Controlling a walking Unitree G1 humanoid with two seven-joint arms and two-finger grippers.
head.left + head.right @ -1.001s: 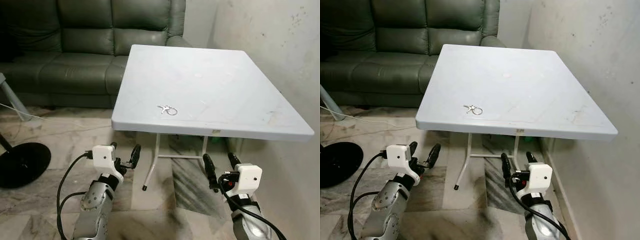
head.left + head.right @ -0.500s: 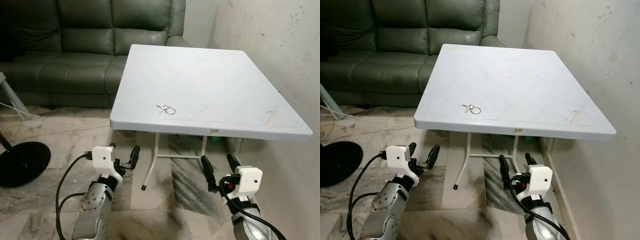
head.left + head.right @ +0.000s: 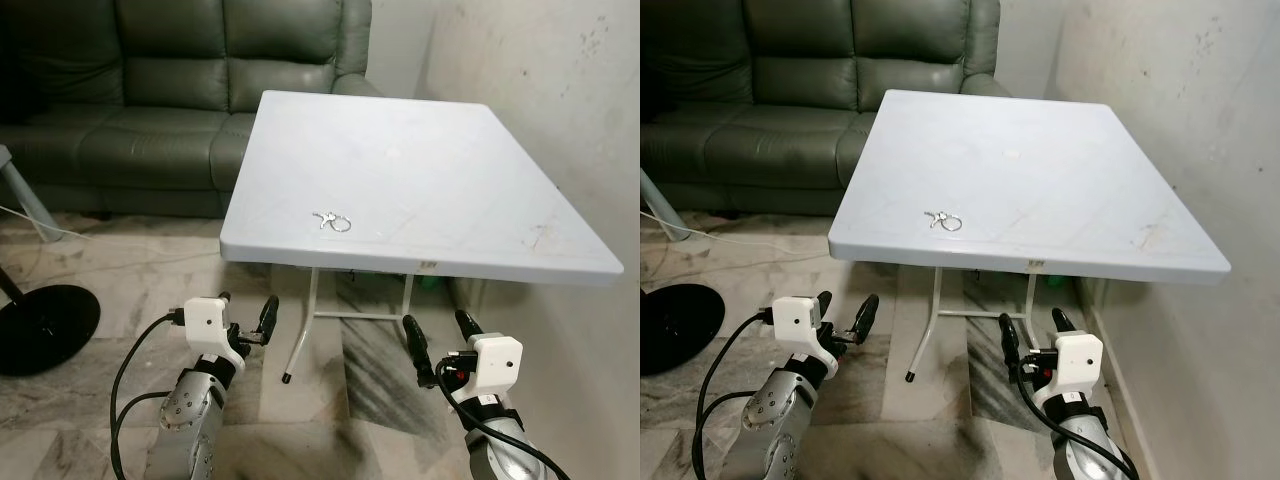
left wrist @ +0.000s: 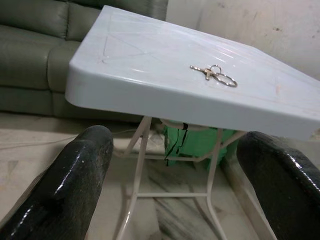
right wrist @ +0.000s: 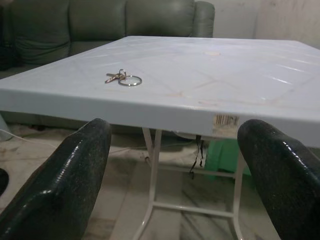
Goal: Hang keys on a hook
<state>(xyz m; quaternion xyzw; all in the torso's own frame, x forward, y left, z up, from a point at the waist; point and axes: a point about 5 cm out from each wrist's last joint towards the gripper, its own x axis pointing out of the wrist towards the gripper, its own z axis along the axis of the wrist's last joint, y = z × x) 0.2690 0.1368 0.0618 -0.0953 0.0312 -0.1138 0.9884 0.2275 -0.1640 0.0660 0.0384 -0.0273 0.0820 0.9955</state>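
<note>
A small bunch of keys on a metal ring [image 3: 333, 221] lies on the white folding table [image 3: 420, 170], close to its near edge toward the left corner. The keys [image 4: 214, 74] also appear in the left wrist view, and the keys [image 5: 123, 78] in the right wrist view. My left gripper [image 3: 246, 313] is held in front of the table, at about the height of its top, open and empty. My right gripper [image 3: 439, 337] is held at a similar height in front of the table's near edge, open and empty too.
A dark green leather sofa [image 3: 150, 90] stands behind the table on the left. A pale wall [image 3: 560, 90] runs along the table's right side. A black round base [image 3: 45, 325] sits on the marble floor at left. A green object [image 4: 192, 142] stands under the table.
The whole picture has shifted slightly, so the camera moved. Both grippers sit a little lower in view than before; the keys have not moved on the table.
</note>
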